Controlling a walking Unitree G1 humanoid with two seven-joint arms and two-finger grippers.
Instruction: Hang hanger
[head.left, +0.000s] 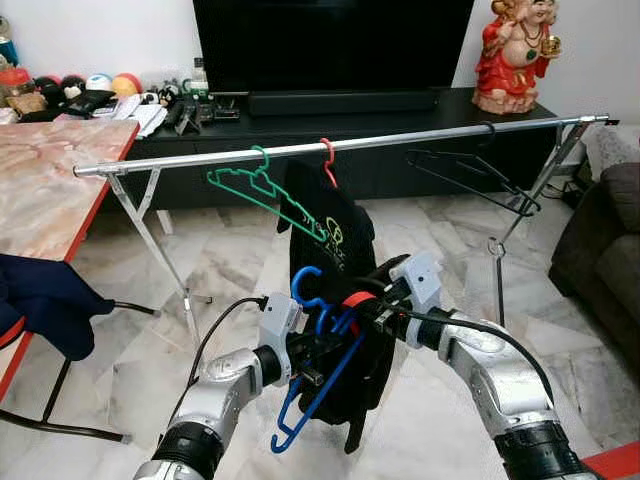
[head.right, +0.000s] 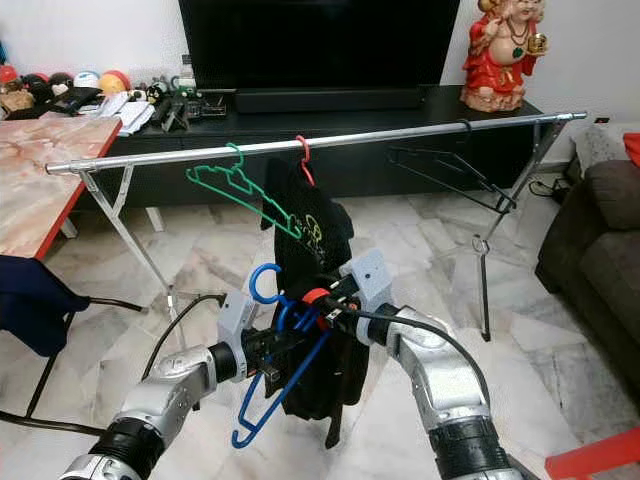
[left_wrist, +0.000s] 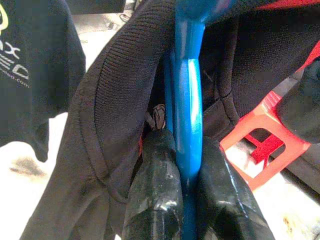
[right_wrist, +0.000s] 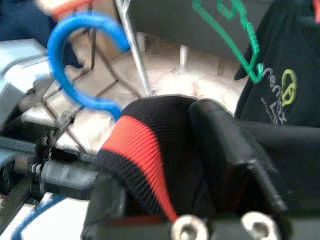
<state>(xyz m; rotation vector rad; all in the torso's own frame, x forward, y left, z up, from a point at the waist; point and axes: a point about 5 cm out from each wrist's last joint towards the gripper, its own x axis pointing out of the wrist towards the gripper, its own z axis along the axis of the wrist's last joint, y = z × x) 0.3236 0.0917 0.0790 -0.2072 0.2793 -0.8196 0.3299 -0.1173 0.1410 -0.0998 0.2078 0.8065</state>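
A blue hanger (head.left: 303, 288) stands low in front of me, hook upward, with my left gripper (head.left: 313, 362) shut on its stem; the left wrist view shows the blue bar (left_wrist: 188, 100) pinched between the two black fingers (left_wrist: 156, 190). A black garment (head.left: 368, 385) with a red collar band (right_wrist: 142, 145) is draped over the hanger. My right gripper (head.left: 366, 306) is shut on that collar, just right of the hook. Behind them runs the silver rail (head.left: 420, 139), carrying a green hanger (head.left: 262, 190), a red hanger (head.left: 327, 156) with a black T-shirt (head.left: 322, 218), and a black hanger (head.left: 470, 176).
A marble table (head.left: 50, 180) with a dark blue cloth (head.left: 48, 298) hanging at its edge stands at the left. A dark sofa (head.left: 608, 260) is at the right. Behind the rail are a black TV console (head.left: 420, 102) and a red figurine (head.left: 515, 55). A red stool (left_wrist: 260, 135) stands below.
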